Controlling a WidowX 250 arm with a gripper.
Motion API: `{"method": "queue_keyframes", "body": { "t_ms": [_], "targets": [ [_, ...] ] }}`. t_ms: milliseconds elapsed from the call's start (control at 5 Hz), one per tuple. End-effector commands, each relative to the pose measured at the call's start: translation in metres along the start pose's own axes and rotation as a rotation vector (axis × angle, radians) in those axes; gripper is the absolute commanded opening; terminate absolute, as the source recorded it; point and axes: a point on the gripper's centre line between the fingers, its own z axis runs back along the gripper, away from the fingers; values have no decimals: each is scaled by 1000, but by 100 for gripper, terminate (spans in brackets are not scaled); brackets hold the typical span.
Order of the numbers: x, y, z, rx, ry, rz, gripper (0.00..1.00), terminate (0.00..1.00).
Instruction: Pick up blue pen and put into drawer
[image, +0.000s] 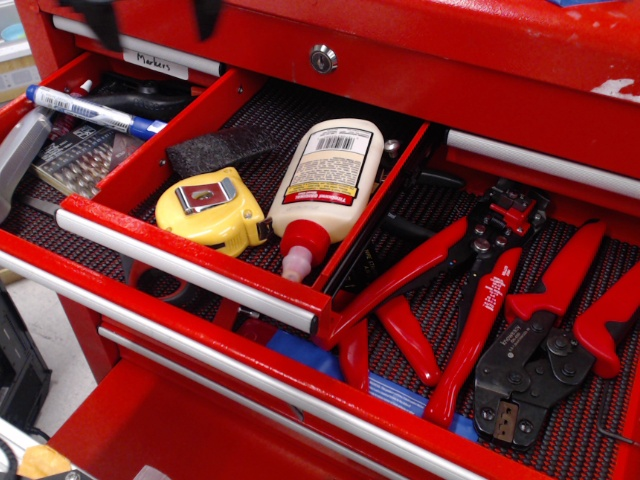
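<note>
1. Blue pen (95, 110) lies aslant in the far-left tray, beside the drill bits (75, 160); we'd grasp mid-barrel.
2. Our hand (150, 15) shows only blurred fingertips at the top edge; we cannot tell its opening.
3. Middle drawer (185, 258) holds tape measure (212, 208) and glue bottle (325, 185); we'd aim between them.

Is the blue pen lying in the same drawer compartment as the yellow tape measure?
No, the blue pen lies in the left compartment, across a red divider from the yellow tape measure.

Glossy red painted metal drawer (190, 240) — ribbed matt liner (590, 420) (rubbery), smooth plastic glue bottle (325, 180), brushed-metal handles (180, 262).
</note>
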Motion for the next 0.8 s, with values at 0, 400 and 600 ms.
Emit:
{"method": "queue_keyframes", "body": {
  "t_ms": [0,400,600],
  "targets": [
    [4,2,11,-17,-25,-16,100,0],
    [17,7,-11,46,-39,144,100,0],
    [22,17,-34,60,11,210,100,0]
  ]
}}
